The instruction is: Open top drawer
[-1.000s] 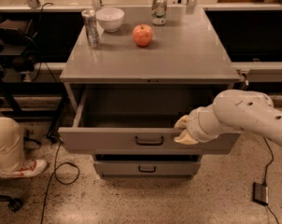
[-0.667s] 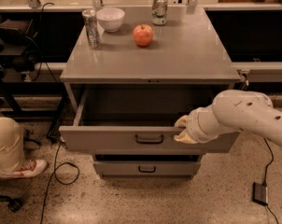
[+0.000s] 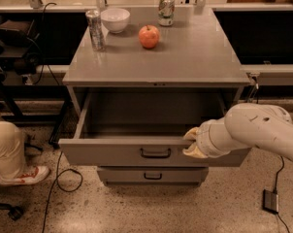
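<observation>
The top drawer [image 3: 107, 152] of the grey cabinet stands pulled out, its deep box open and its black centre handle [image 3: 155, 153] facing me. My gripper [image 3: 191, 143] comes in from the right on a white arm [image 3: 255, 130] and sits at the drawer's front rim, right of the handle. One cream finger lies over the top edge and one against the front panel.
A narrower drawer [image 3: 151, 175] is closed below. On the cabinet top [image 3: 185, 57] stand a silver can [image 3: 95, 30], a white bowl [image 3: 115, 19], a red apple [image 3: 149, 36] and a second can [image 3: 166, 9]. A person's leg and shoe [image 3: 15, 166] are at the left. Cables lie on the floor.
</observation>
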`<state>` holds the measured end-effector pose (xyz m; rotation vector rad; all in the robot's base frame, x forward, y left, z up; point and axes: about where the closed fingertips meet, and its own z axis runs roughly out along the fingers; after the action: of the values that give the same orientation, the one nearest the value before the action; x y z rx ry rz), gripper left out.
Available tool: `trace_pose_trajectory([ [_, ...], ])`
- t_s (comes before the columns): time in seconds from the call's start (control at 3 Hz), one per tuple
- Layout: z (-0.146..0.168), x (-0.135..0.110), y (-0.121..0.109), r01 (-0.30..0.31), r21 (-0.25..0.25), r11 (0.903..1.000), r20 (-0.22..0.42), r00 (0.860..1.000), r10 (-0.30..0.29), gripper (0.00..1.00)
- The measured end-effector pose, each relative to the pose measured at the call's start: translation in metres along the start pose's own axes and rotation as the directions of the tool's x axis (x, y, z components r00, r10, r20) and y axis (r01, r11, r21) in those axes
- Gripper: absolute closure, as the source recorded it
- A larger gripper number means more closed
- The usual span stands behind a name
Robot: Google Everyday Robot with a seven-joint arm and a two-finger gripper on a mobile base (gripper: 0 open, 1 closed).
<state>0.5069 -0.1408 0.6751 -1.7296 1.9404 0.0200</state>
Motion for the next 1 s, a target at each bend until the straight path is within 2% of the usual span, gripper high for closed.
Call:
trace_pose_trajectory([
  [0.33, -0.001, 0.001, 0.002, -0.004, 0.001, 1.0000, -0.001, 1.000, 0.004, 1.00],
  [0.67, -0.010, 0.006, 0.018, -0.039, 0.015, 0.9991, -0.013, 0.999, 0.040, 1.00],
  [1.0, -0.014, 0.008, 0.025, -0.054, 0.022, 0.9983, -0.016, 0.998, 0.054, 1.00],
])
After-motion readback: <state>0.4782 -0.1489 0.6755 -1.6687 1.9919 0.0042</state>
